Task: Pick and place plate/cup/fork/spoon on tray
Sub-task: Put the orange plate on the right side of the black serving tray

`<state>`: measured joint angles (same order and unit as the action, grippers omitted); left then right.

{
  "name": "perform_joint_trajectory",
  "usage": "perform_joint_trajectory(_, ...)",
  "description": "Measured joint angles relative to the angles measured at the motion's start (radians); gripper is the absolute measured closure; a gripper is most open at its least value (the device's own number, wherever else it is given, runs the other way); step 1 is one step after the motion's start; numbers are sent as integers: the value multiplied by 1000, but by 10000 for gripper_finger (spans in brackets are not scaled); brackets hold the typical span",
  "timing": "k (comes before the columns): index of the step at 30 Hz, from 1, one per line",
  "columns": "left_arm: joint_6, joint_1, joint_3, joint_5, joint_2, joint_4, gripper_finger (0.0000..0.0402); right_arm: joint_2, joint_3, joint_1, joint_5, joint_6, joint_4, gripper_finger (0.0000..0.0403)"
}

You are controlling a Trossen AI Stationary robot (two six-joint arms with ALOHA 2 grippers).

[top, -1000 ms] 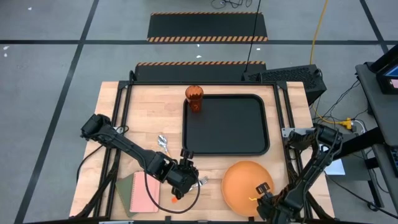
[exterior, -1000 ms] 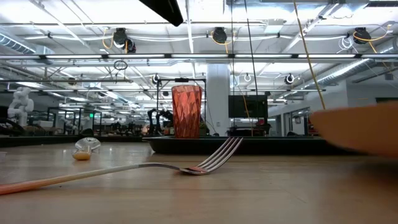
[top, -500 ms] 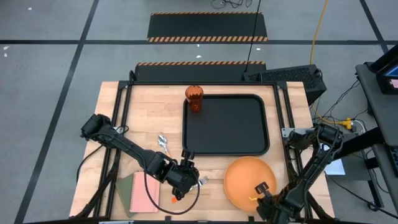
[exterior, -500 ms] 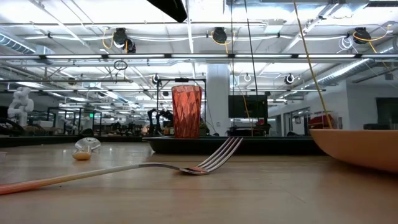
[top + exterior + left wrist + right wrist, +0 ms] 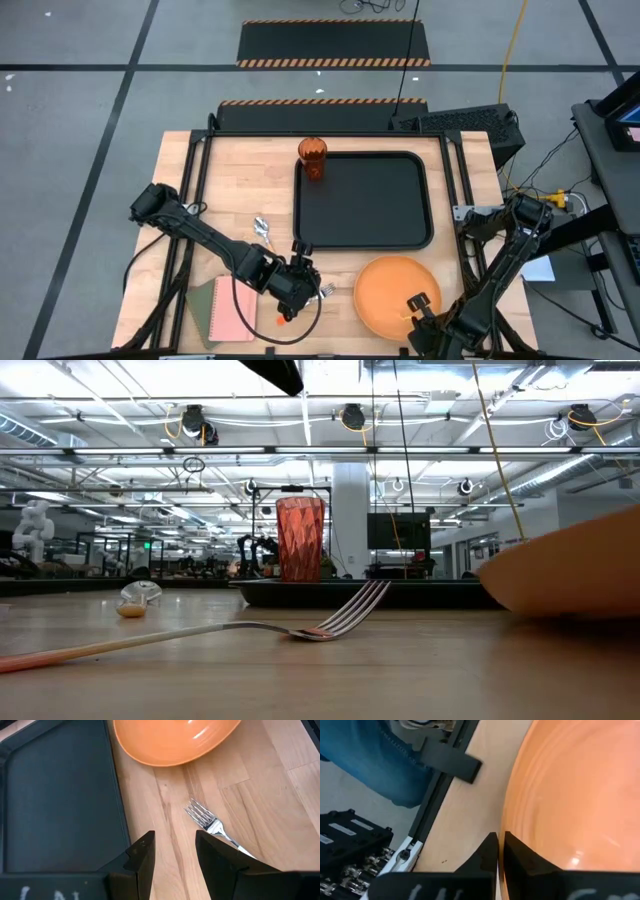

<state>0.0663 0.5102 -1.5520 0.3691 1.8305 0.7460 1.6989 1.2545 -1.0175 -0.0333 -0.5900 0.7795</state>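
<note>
The orange plate lies near the table's front right, tipped up on one side in the low view. My right gripper is shut on its near rim. The fork lies on the wood left of the plate, tines toward the tray. My left gripper hovers open just beside the fork, touching nothing. The black tray sits mid-table. The cup stands upright at the tray's far left corner. The spoon lies left of the tray. My right gripper pinches the plate's near rim between its two fingers, coming from the table's near side. The held side is raised, and in the low view the plate slants with its lower edge down at the table.
A pink notebook lies at the front left, beside my left arm. A person in blue trousers stands beyond the table's edge in the right wrist view. Bare wood shows between the tray and the plate.
The plate has shifted a little toward the table's left edge under my right gripper. Half a second ago it sat level; now it is tipped, its held side raised. My left gripper and the fork have kept still.
</note>
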Motion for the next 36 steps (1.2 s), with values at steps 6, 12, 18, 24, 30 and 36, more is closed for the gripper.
perform_joint_trajectory(6,15,1,0,0,0,1,256,0,118,17,-26,-4,118,402)
perform_joint_trajectory(12,22,1,0,1,0,5,256,0,207,22,-73,-49,202,402)
perform_joint_trajectory(18,24,3,0,2,0,9,256,0,264,24,-135,-55,283,402)
perform_joint_trajectory(24,30,8,0,2,0,24,256,0,304,38,-177,-53,380,402)
perform_joint_trajectory(30,44,25,0,34,0,56,256,0,338,88,-235,-43,476,402)
perform_joint_trajectory(36,90,31,6,75,0,71,256,-1,343,204,-259,-47,571,403)
